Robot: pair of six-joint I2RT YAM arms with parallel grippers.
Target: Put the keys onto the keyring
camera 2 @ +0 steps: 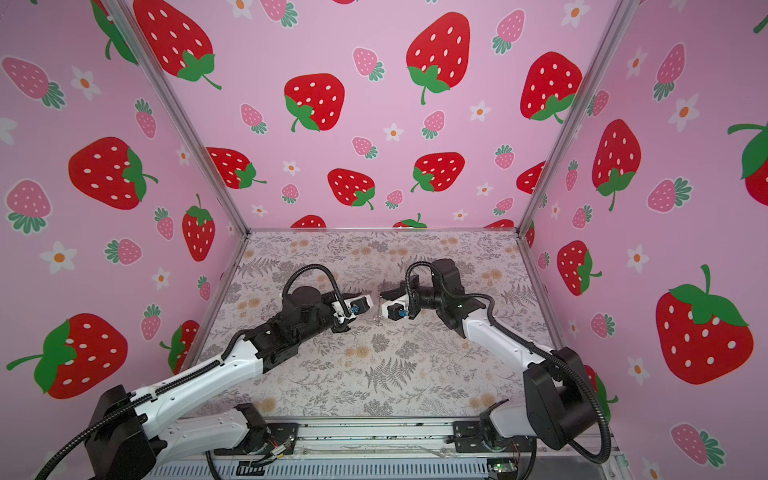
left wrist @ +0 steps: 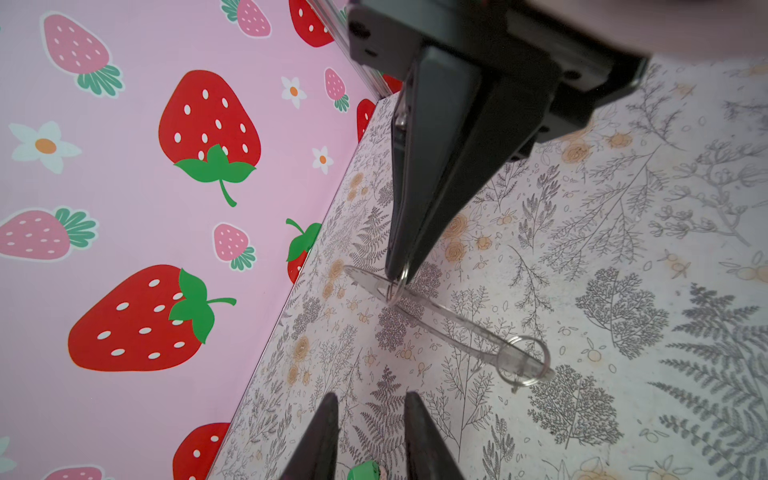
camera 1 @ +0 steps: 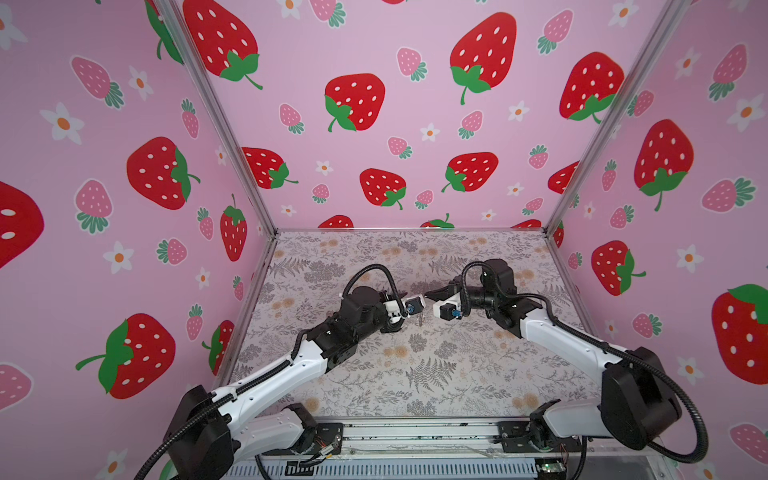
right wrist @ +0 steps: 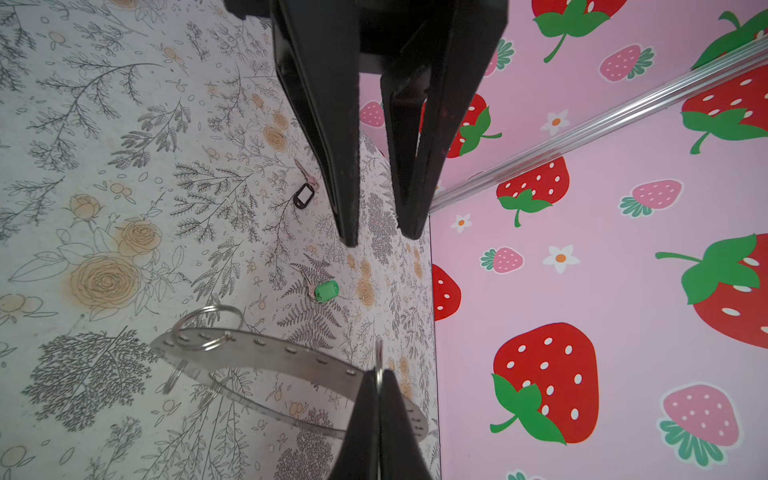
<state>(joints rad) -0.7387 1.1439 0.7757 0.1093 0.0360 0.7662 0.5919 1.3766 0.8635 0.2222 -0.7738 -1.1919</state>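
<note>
Near mid-frame in both top views, the left arm [camera 1: 291, 365] and right arm [camera 1: 557, 336] are bent inward, tips close. On the right gripper [right wrist: 378, 386] the jaws are clamped on the keyring [right wrist: 266, 353], a flat clear plastic ring held over the floral tabletop [right wrist: 104, 166]. On the left gripper [right wrist: 380, 239] they are set apart. A green key [right wrist: 326, 289] tag and a black-rimmed key [right wrist: 304, 194] tag are laid on the tabletop nearby.

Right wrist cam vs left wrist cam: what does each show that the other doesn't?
Right wrist only: the black-rimmed tag, lying apart from the keyring; the keyring's flat face and edge holes. Left wrist only: the keyring edge-on, and the right tool's full length. Both: the right tool shut on a wire loop of the keyring, the open left tool, the green tag (just a sliver at the frame edge in left wrist).
</note>
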